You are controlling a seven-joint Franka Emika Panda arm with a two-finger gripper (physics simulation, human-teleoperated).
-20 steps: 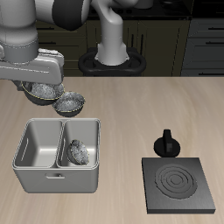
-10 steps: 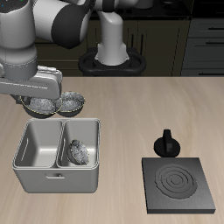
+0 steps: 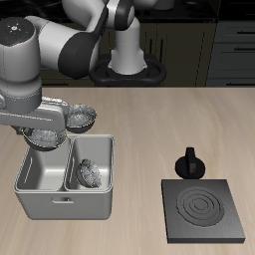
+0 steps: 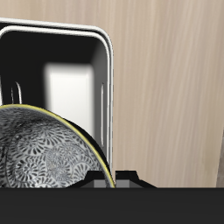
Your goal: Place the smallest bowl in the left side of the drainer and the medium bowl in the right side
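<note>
The hand (image 3: pixel 46 134) grips the medium bowl (image 3: pixel 44 135), fingers closed on its rim, holding it over the back edge of the drainer (image 3: pixel 65 204), above the vacant compartment. The bowl hangs tilted, its patterned side in the wrist view. The smallest bowl (image 3: pixel 88 171) lies tipped in the other compartment. Another bowl (image 3: pixel 84 118) sits on the worktop (image 3: pixel 159 120) just behind the drainer.

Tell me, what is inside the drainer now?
The drainer has one speckled bowl in one compartment. The other compartment's visible floor looks bare; the gripper with its bowl hides the rear part.
</note>
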